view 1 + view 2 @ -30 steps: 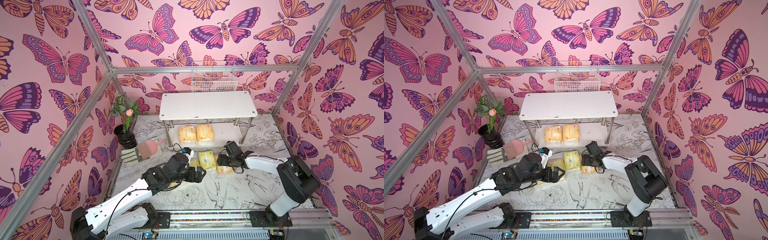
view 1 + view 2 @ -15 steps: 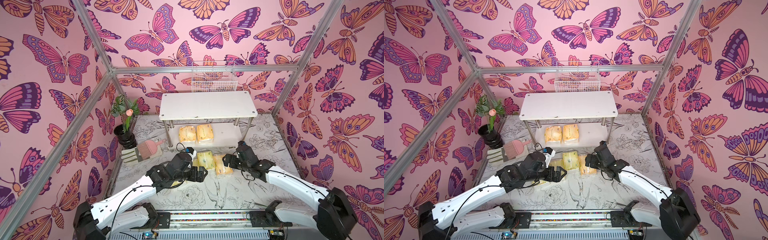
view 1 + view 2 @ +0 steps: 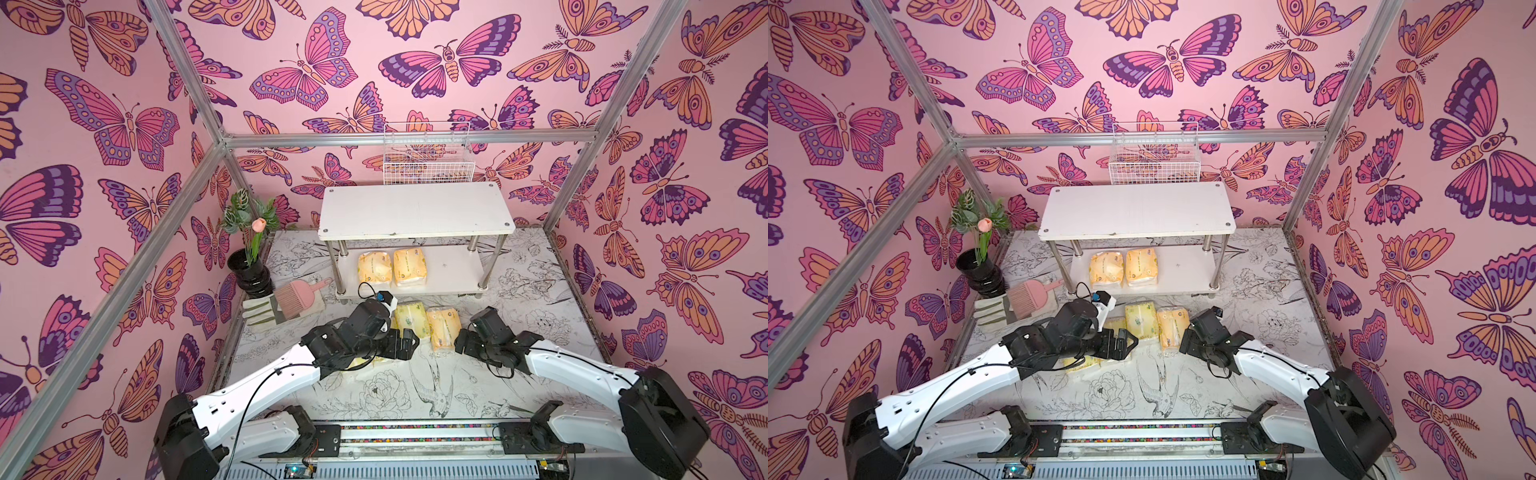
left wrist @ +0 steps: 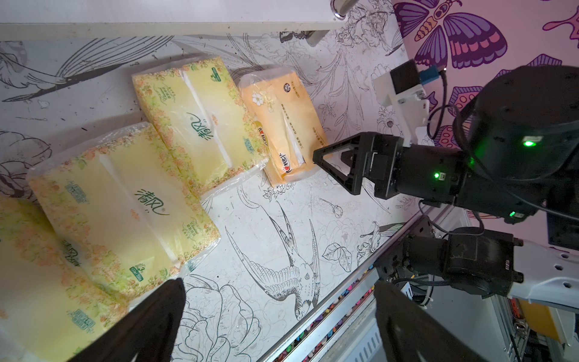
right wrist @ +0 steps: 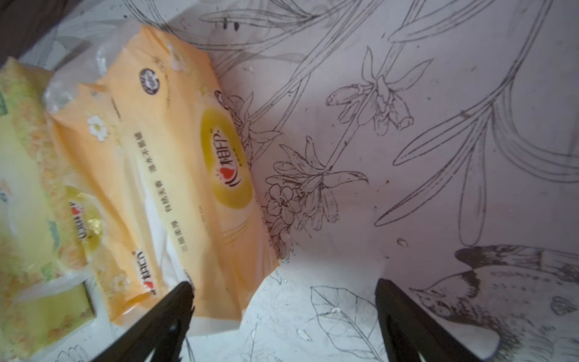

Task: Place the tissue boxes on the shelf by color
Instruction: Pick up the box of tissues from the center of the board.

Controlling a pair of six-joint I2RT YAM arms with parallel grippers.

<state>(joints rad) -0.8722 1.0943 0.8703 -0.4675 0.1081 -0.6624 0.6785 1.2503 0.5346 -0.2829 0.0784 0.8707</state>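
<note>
Three yellow-green packs printed 清风, orange pack, red-heart logo

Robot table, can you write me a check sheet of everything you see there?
Surface: table, bird and flower drawings.
Job's things: two orange packs on shelf's lower board; third orange pack and three green packs on table.
Clutter: plant, pink brush, wire basket.
Grippers: left fingers open, empty; right fingers open, empty.
Cables: black cable loops by right wrist; another along left arm.
Surroundings: butterfly walls, metal frame.
</note>
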